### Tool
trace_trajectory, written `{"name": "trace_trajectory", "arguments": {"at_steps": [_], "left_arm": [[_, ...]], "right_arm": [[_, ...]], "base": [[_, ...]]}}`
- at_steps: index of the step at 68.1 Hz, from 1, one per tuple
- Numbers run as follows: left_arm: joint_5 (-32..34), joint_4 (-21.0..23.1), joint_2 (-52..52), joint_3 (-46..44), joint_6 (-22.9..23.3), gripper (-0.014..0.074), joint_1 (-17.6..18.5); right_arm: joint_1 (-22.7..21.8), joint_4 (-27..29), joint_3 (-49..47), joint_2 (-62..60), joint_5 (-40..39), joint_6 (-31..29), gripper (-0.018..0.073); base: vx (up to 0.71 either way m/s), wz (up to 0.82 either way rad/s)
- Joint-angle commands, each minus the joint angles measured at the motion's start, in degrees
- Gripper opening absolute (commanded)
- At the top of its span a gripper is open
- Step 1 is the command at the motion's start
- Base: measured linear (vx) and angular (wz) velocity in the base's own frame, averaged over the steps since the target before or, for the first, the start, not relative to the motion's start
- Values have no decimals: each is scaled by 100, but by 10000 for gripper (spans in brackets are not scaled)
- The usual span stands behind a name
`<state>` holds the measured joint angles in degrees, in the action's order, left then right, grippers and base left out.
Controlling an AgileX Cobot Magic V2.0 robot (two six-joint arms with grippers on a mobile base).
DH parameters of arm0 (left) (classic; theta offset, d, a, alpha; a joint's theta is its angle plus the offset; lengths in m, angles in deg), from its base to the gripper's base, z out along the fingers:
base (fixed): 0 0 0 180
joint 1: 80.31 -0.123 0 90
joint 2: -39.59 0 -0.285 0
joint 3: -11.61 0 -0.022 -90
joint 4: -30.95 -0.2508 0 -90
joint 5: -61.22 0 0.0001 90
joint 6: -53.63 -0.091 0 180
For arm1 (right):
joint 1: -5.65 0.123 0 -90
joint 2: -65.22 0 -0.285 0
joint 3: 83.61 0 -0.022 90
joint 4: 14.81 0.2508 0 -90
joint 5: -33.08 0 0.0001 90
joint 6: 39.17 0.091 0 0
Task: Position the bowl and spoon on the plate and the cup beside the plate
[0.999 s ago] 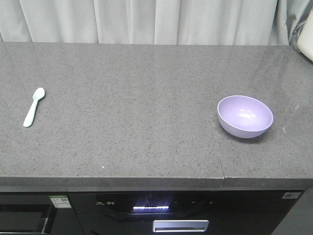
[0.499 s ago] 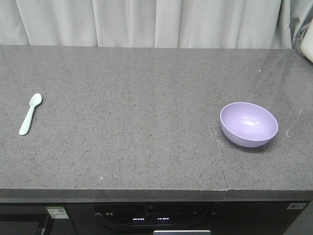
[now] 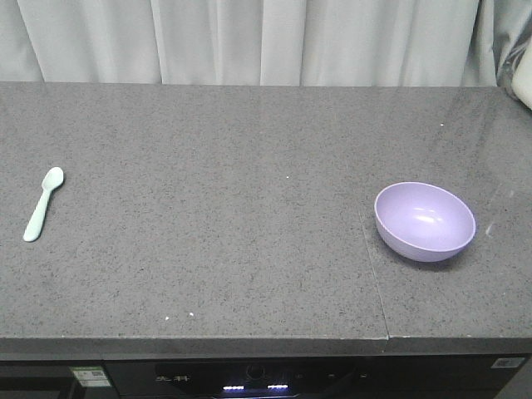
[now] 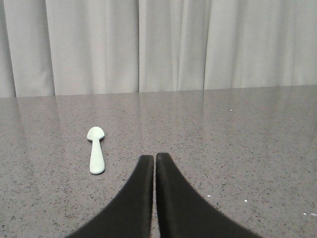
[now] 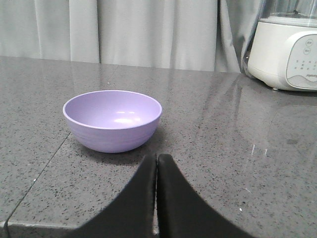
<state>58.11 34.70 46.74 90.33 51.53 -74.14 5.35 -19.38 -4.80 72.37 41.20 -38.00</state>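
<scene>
A lavender bowl (image 3: pixel 425 221) stands upright on the right side of the grey counter; the right wrist view shows the bowl (image 5: pixel 112 119) just ahead and left of my right gripper (image 5: pixel 157 156), which is shut with nothing in it. A mint-green spoon (image 3: pixel 42 203) lies flat at the counter's left. In the left wrist view the spoon (image 4: pixel 96 149) rests ahead and to the left of my left gripper (image 4: pixel 154 157), also shut and empty. Neither gripper appears in the front view. The plate and the cup are out of view.
A white appliance (image 5: pixel 287 47) stands at the counter's far right corner, its edge (image 3: pixel 524 83) showing in the front view. Grey curtains (image 3: pixel 266 41) hang behind the counter. A seam (image 3: pixel 376 283) crosses the counter left of the bowl. The front edge (image 3: pixel 266 345) drops to a dark panel.
The front view has shifted: the counter, bowl and spoon sit lower in the frame and the panel below has mostly left the picture. Bowl and spoon keep their places on the counter.
</scene>
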Motion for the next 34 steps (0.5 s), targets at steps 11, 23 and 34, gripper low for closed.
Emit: {"name": "trace_trajectory", "arguments": {"at_steps": [11,23,34], "left_arm": [[402,48,-38,-175,20,-6,22],[402,48,-38,-175,20,-6,22],[402,48,-38,-175,20,-6,22]], "right_arm": [[-14,-74,18,-78,-419,-12,-3],[-14,-74,18,-78,-419,-12,-3],[-14,-74,18,-78,-419,-12,-3]], "base": [[3,-1],[3,-1],[3,-1]]}}
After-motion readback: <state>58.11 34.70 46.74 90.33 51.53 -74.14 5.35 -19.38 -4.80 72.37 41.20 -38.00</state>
